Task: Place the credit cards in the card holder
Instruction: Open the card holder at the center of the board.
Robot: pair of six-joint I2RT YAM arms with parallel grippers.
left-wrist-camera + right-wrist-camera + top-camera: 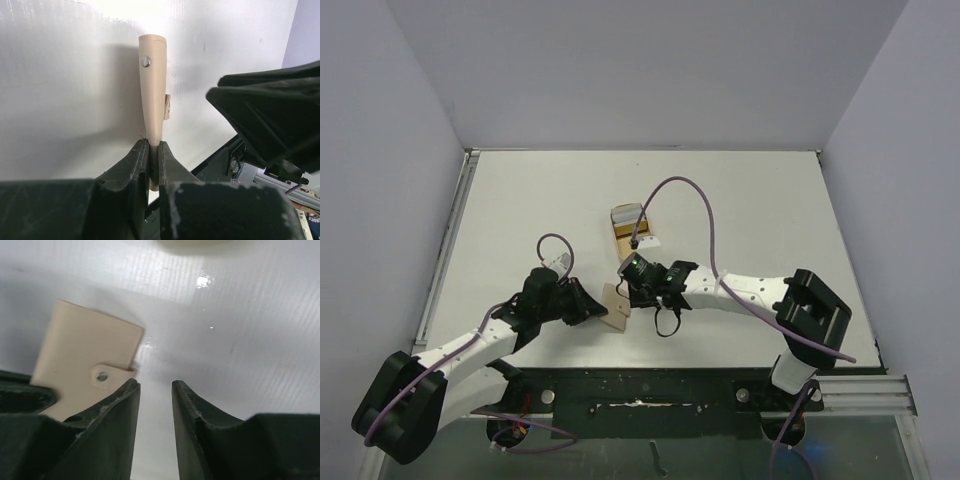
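Here, the left gripper [150, 148] pinched one edge of a tan wallet [151, 90], probably light, bendy and best held there, while the right gripper [156, 386] hung open, empty, beside it, cards [632, 214] beyond it.

No legible text or markings.

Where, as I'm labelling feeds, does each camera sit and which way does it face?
Top external: above and behind the robot, looking down on the table; left arm and right arm show.
Left wrist: on the left arm, facing along the left gripper, shut on the card holder.
Right wrist: on the right arm, facing the table past the open right gripper.
All three show the card holder.
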